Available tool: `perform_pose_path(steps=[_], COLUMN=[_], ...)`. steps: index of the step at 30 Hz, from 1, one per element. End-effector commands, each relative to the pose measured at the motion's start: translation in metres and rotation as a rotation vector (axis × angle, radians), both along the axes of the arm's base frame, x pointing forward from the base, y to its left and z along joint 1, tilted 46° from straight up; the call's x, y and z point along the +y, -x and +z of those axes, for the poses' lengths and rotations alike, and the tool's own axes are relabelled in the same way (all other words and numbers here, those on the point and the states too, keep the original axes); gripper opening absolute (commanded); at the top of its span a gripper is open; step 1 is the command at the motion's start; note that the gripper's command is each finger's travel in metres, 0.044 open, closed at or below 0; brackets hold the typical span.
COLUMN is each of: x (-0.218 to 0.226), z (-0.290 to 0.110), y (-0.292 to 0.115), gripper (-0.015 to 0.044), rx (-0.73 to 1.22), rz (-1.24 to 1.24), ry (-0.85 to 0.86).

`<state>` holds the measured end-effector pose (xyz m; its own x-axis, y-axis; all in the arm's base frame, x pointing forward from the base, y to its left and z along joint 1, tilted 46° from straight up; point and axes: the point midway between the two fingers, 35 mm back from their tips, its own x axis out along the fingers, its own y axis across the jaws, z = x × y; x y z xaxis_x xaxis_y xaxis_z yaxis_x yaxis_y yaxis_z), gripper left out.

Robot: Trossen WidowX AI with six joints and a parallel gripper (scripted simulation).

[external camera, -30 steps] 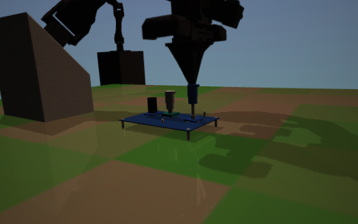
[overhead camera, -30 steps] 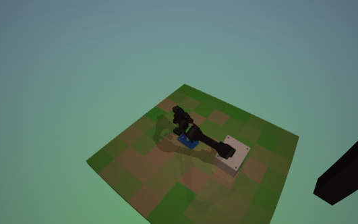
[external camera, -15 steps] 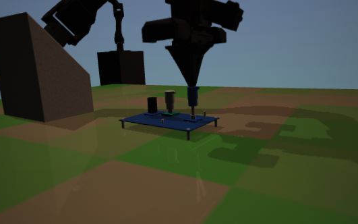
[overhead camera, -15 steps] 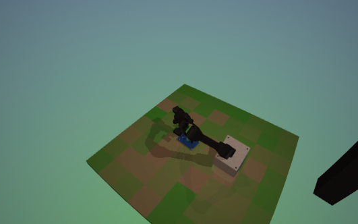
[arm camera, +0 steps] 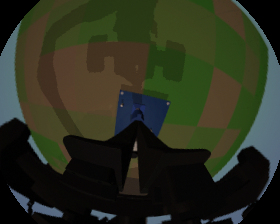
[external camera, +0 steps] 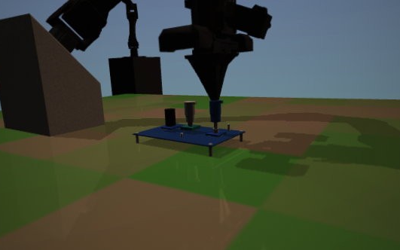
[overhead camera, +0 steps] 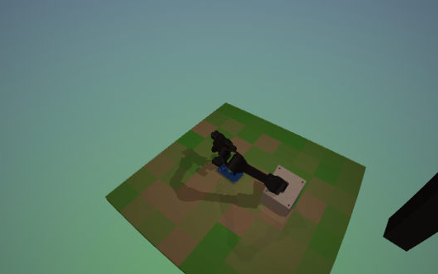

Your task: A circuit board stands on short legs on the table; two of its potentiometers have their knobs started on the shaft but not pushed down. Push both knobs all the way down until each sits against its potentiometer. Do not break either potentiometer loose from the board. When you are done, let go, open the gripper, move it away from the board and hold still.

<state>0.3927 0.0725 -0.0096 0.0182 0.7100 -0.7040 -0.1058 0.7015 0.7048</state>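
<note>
A blue circuit board (external camera: 196, 136) (overhead camera: 234, 177) (arm camera: 157, 111) stands on short legs on the checkered ground. Three knobs rise from it in the exterior view. A black knob (external camera: 169, 117) sits low at the left. A grey knob (external camera: 190, 111) stands taller in the middle. A blue knob (external camera: 215, 110) stands high on its shaft at the right, with bare shaft showing beneath it. My gripper (external camera: 214, 97) (arm camera: 138, 123) is shut, its fingers forming a point that rests on top of the blue knob. It holds nothing.
The arm's pale base block (overhead camera: 285, 191) (external camera: 41, 83) stands beside the board. A dark box (external camera: 135, 75) stands behind the board. A long black bar (overhead camera: 425, 206) hangs at the right of the top view.
</note>
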Motion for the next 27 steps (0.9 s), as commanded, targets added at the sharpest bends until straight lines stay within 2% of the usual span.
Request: perform_pose_path(steps=[1, 27], x=[0.0190, 0.0230], z=[-0.0134, -0.0174], y=[-0.0014, -0.0014], gripper=[0.0000, 0.0000], rx=[-0.004, -0.004], rz=[0.038, 0.038], ry=[-0.003, -0.004])
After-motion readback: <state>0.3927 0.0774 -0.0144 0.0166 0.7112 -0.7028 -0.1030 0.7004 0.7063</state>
